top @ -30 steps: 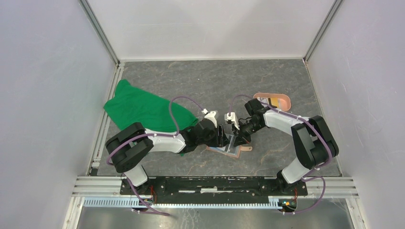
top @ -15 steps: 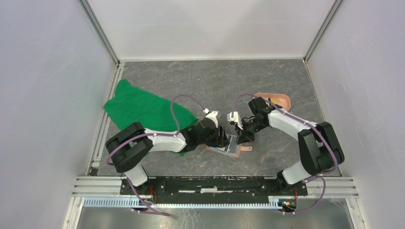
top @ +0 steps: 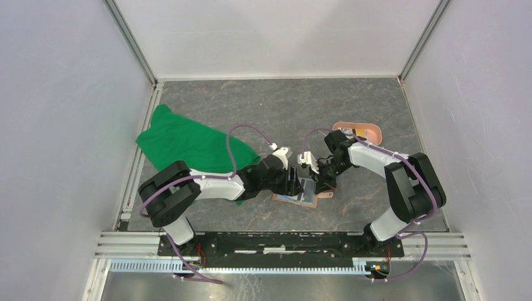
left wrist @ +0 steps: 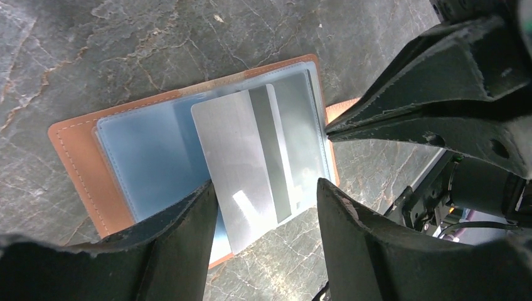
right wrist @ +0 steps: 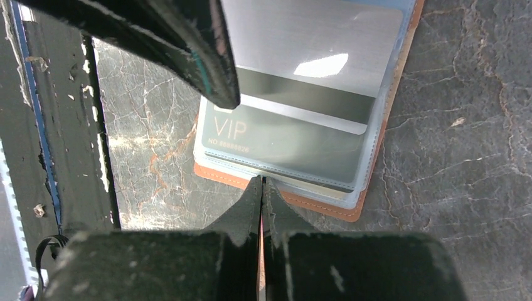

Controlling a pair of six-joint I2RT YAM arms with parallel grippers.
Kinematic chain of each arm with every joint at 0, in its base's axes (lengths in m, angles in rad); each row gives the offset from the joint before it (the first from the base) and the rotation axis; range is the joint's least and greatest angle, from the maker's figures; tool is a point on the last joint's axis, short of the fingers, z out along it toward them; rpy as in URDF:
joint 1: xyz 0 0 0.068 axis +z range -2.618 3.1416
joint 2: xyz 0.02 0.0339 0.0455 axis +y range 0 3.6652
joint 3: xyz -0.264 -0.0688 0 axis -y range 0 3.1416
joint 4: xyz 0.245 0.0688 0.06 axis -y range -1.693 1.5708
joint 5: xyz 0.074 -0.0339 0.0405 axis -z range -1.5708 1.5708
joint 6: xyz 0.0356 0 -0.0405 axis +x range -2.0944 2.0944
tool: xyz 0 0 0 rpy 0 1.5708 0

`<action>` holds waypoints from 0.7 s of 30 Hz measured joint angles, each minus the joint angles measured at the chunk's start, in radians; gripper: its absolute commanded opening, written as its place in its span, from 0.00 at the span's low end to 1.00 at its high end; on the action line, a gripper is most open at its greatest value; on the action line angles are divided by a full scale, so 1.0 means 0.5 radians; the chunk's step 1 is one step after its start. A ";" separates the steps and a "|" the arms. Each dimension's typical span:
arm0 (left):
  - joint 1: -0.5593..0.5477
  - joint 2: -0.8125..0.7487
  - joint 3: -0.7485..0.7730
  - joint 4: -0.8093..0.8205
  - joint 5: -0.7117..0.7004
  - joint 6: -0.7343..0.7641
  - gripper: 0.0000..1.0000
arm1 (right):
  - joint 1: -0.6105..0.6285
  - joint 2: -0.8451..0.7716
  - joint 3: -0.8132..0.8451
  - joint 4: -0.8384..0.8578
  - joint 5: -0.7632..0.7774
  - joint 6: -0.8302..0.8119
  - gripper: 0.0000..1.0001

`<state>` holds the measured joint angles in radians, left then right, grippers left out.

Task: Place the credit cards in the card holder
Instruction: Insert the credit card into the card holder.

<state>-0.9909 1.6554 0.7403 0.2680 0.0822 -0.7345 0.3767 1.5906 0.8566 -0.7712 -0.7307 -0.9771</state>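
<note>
The tan-orange card holder lies open on the table between the arms, blue-grey pockets up. A silver card with a dark stripe sits partly in a pocket, its near end sticking out past the edge. A dark "VIP" card sits inside a clear pocket. My left gripper is open and empty, its fingers straddling the silver card from above. My right gripper is shut, its tip touching the holder's edge over the strap tab; a thin orange sliver shows between its fingers.
A salmon-pink oval tray with more cards stands at the back right. A crumpled green cloth lies at the left. Grey walls and metal rails enclose the table.
My right gripper drew back a little from the card holder, then returned to its right edge. My left gripper shifted slightly right over the holder.
</note>
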 measured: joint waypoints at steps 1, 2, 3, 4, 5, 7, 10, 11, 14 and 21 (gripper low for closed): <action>-0.004 0.000 0.000 0.002 0.007 0.000 0.66 | 0.000 0.012 0.000 0.005 0.001 0.017 0.00; -0.008 0.000 0.000 0.004 0.008 0.000 0.66 | 0.000 0.017 0.000 0.011 0.000 0.034 0.00; -0.013 0.000 0.000 0.005 0.011 0.000 0.66 | 0.000 0.018 0.000 0.015 -0.001 0.054 0.00; -0.021 0.000 0.000 0.006 0.011 0.000 0.66 | 0.000 0.019 0.000 0.021 -0.002 0.069 0.00; -0.027 0.001 0.001 0.006 0.011 0.000 0.66 | 0.000 0.021 0.000 0.028 -0.003 0.082 0.00; -0.043 0.005 0.007 0.006 0.011 -0.001 0.66 | 0.000 0.031 0.000 0.036 -0.011 0.110 0.00; -0.064 0.037 0.042 0.005 0.011 -0.001 0.72 | 0.000 0.052 0.003 0.036 -0.034 0.134 0.00; -0.069 0.053 0.059 0.005 0.011 -0.001 0.72 | 0.000 0.059 0.006 0.035 -0.041 0.145 0.00; -0.075 0.075 0.087 -0.001 0.005 -0.002 0.73 | 0.000 0.067 0.009 0.034 -0.050 0.162 0.00; -0.080 0.057 0.095 -0.060 -0.060 0.000 0.75 | 0.000 0.069 0.011 0.041 -0.050 0.196 0.00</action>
<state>-1.0309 1.6840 0.7879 0.2382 0.0521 -0.7345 0.3767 1.6249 0.8619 -0.7506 -0.7555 -0.8791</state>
